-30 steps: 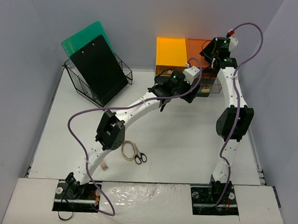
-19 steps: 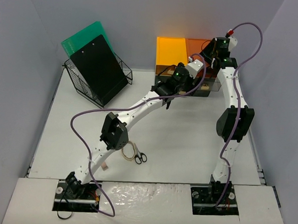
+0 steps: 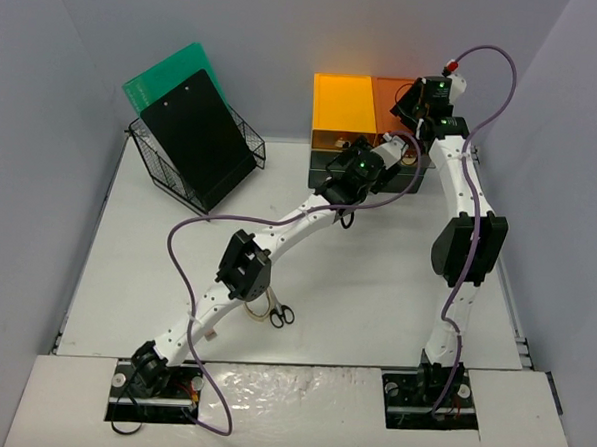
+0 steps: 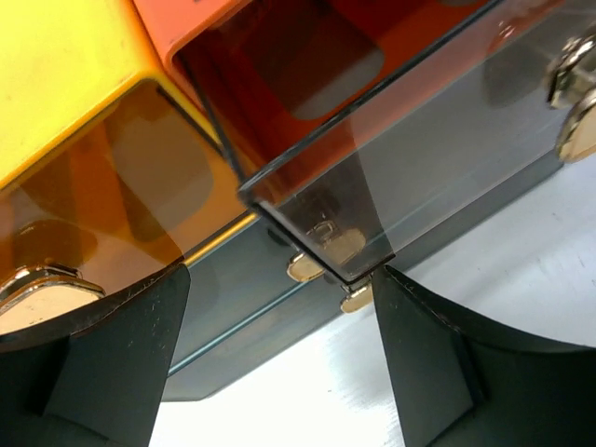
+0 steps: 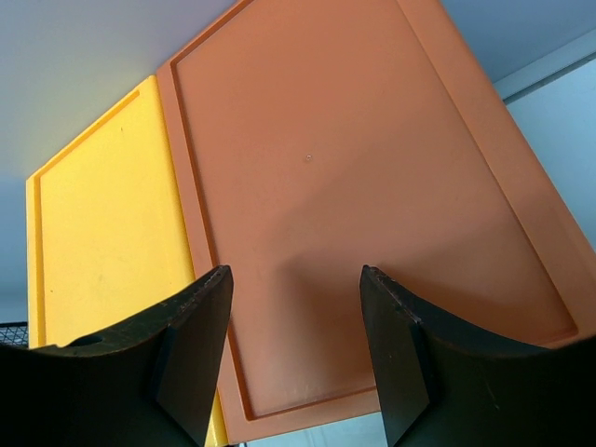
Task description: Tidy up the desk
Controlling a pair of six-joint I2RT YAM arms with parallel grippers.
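My left pincer (image 4: 279,279) has just moved along the front of the drawer unit (image 3: 345,106) at the white tabletop's far edge, wide open and empty astride the smoky drawer (image 4: 391,168) corner, probably pushing the drawer shut; my right pincer (image 5: 293,279) hangs half-open, empty, above.

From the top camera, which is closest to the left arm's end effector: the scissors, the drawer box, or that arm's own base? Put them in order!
Going out from the left end effector:
1. Drawer box, right in front of it, at the back.
2. Scissors, toward the front, beside that arm.
3. Left arm's base, at the near left edge.
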